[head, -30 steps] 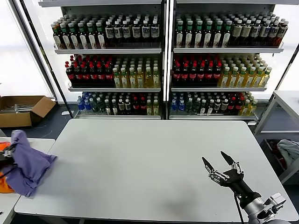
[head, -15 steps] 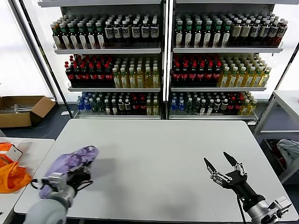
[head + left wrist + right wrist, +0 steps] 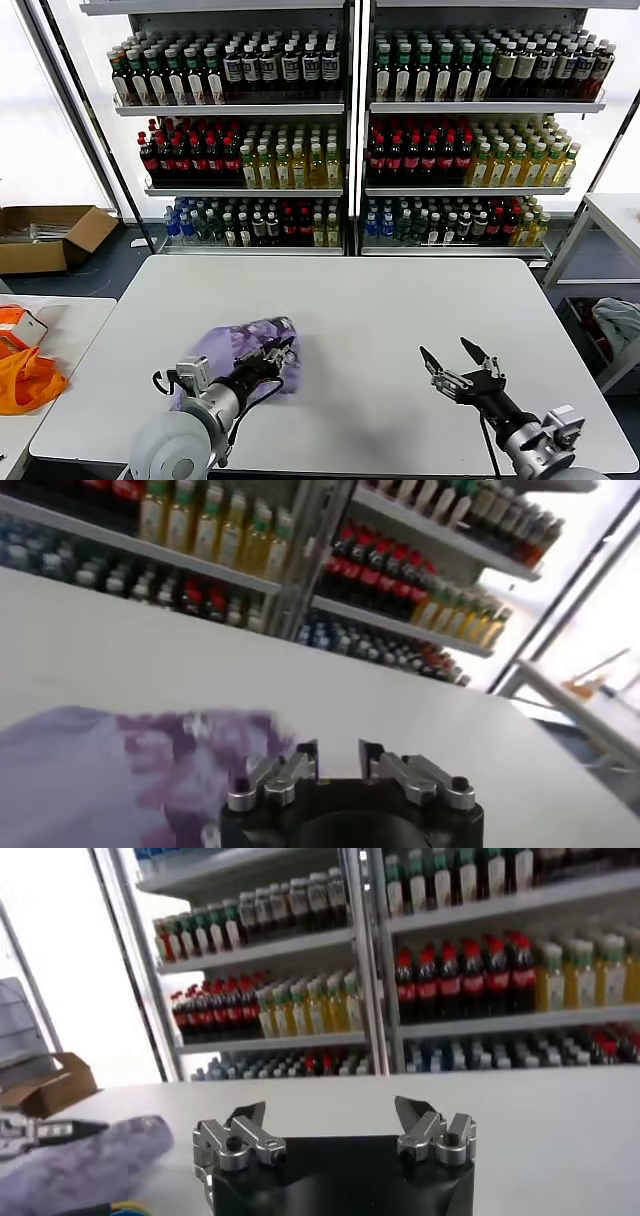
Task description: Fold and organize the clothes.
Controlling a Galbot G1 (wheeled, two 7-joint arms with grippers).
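Note:
A bunched lavender T-shirt (image 3: 228, 345) with a dark purple print is in the air over the white table (image 3: 380, 300), front left of centre. My left gripper (image 3: 276, 353) is at the shirt's right edge. In the left wrist view its jaws (image 3: 338, 755) stand parted with nothing between them, and the blurred shirt (image 3: 110, 770) lies just beside one finger. My right gripper (image 3: 455, 362) hovers open over bare table at the front right, well apart from the shirt. The right wrist view shows that gripper (image 3: 330, 1118) wide open, with the shirt (image 3: 80, 1160) farther off.
Shelves full of bottles (image 3: 350, 140) stand behind the table. An orange bag (image 3: 25, 378) lies on a low side table at the left, a cardboard box (image 3: 45, 235) on the floor beyond it. Another table (image 3: 612, 215) stands at the far right.
My left arm swung the shirt from the left side table over the main table, moving rightward, and its jaws have parted. The right gripper shifted slightly left.

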